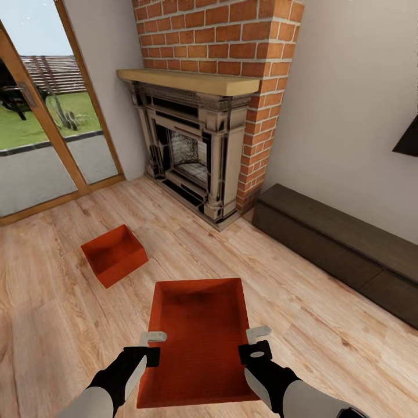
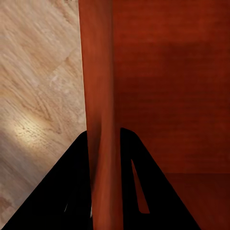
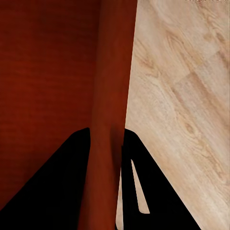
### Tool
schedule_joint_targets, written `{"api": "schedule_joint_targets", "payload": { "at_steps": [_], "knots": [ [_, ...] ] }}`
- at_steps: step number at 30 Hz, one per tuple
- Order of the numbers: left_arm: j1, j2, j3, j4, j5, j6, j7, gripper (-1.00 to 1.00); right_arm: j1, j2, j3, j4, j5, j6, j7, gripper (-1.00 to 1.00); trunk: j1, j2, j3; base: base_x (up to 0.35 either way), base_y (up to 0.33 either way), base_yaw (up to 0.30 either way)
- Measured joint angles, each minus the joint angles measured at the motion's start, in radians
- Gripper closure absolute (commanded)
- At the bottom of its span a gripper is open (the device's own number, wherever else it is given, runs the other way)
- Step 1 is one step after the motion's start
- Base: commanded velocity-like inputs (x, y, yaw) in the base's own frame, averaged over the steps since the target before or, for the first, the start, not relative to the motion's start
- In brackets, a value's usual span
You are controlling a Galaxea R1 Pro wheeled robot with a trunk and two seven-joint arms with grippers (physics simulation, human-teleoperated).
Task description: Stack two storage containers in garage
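Observation:
An orange-red storage container [image 1: 200,337] is held up just in front of me, over the light wood living room floor. My left gripper [image 1: 152,338] is shut on its left wall [image 2: 101,110], a finger on each side of the rim. On the opposite side my right gripper [image 1: 257,335] is shut on the right wall [image 3: 111,105] the same way. A second storage container [image 1: 114,254] rests on the planks ahead and to the left, apart from both grippers. The garage is out of view.
A red brick fireplace [image 1: 197,151] with a wood mantel stands straight ahead. A wood-framed glass door [image 1: 40,145] is at the left. A low dark bench [image 1: 342,247] runs along the cream wall at the right. Open plank floor [image 1: 52,325] lies around the containers.

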Motion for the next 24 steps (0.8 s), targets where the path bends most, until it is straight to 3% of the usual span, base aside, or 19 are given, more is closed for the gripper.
{"api": "schedule_joint_targets", "payload": {
  "at_steps": [24],
  "knots": [
    [0.000, 0.000, 0.001, 0.000, -0.001, 0.000, 0.000, 1.00, 0.000, 0.000, 0.000, 0.000, -0.001, 0.000, 0.000, 1.00, 0.000, 0.000, 0.037, 0.000, 0.000, 0.000]
  ]
}}
